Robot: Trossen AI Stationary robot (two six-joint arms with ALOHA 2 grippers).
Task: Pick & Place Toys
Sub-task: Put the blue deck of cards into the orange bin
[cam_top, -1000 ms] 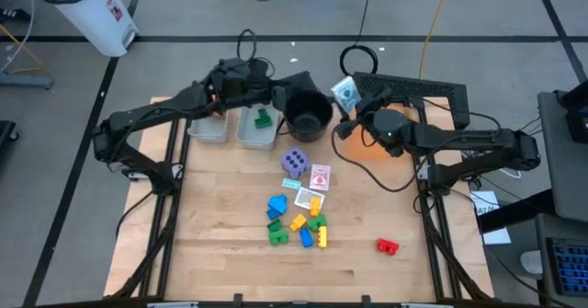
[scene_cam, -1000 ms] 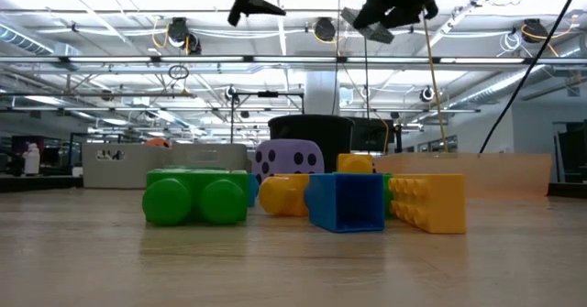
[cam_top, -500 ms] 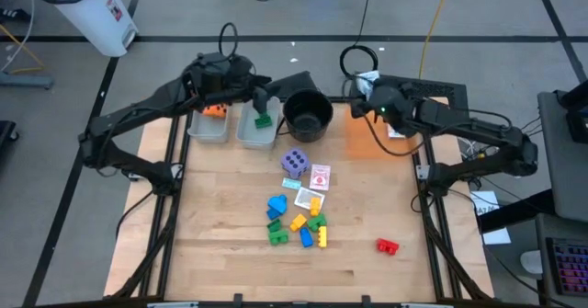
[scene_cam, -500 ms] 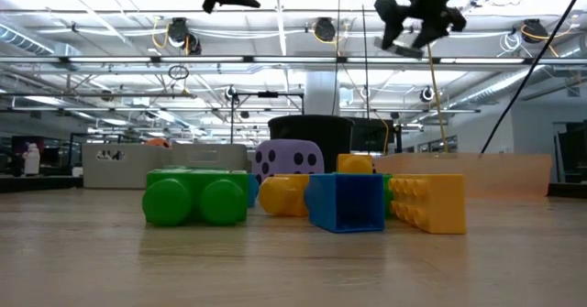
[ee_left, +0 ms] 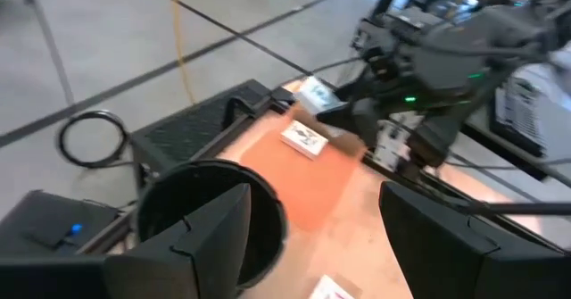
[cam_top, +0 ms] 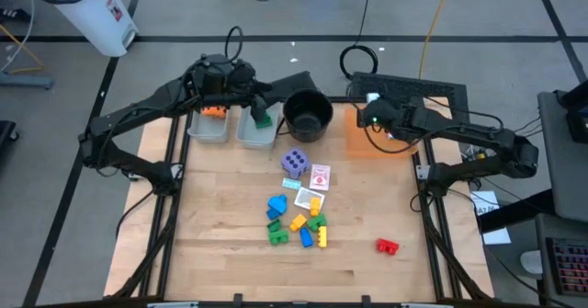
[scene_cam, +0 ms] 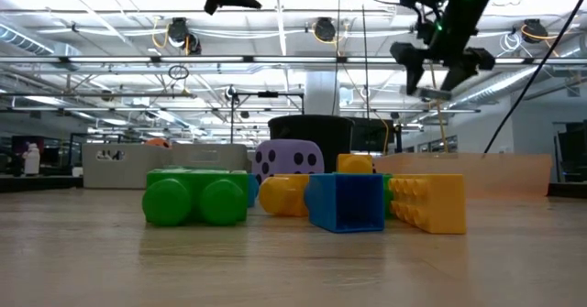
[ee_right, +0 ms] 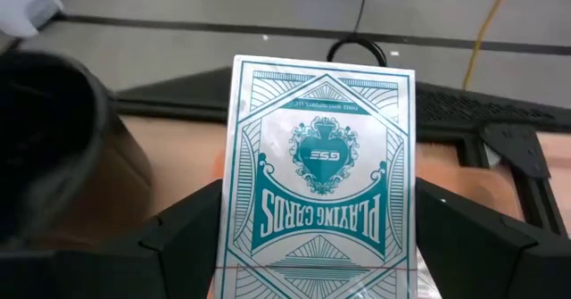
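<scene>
Even overhead light falls across the wooden table [cam_top: 230, 253] in the high view, with only soft, short shadows under the toy blocks [cam_top: 296, 222]. At table height, ceiling lamps [scene_cam: 179, 32] glare at 12 o'clock; the nearest green block [scene_cam: 195, 197] looks soft against the sharper hall. The left wrist view is smeared by motion blur. In the right wrist view the card box [ee_right: 323, 178] is sharp, the black pot [ee_right: 49, 147] at 9 o'clock blurred.
</scene>
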